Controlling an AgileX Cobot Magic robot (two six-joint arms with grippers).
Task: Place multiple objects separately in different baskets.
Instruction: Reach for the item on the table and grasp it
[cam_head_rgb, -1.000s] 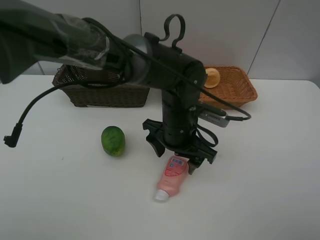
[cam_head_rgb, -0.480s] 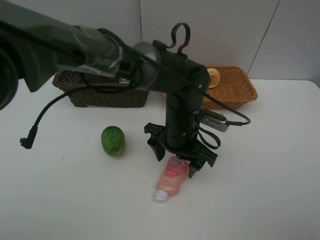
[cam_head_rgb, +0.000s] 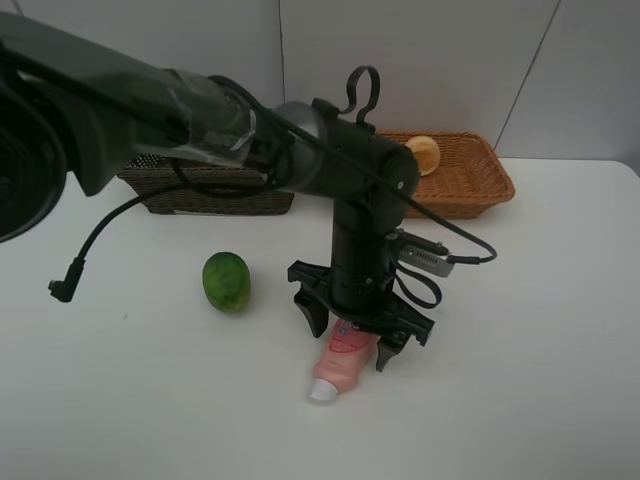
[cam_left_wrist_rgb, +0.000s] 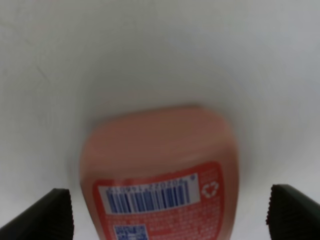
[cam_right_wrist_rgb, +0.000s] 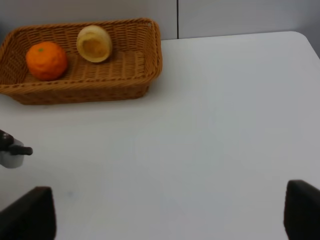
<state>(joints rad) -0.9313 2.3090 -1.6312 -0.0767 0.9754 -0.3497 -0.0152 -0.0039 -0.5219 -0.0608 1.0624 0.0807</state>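
The pink squeeze bottle (cam_head_rgb: 343, 365) was pictured lying flat on the white table (cam_head_rgb: 540, 330) at lower centre of the high view. Its long axis was set on a diagonal, with the white cap (cam_head_rgb: 322, 392) pointed toward the lower left and the flat end covered by the left gripper (cam_head_rgb: 350, 340), whose jaws were spread clear of its sides. In the left wrist view the bottle was blurred and its cap end cut off, while the right gripper (cam_right_wrist_rgb: 165, 215) was held wide open and the dark basket (cam_head_rgb: 215, 197) was largely hidden behind the left arm (cam_head_rgb: 150, 110).
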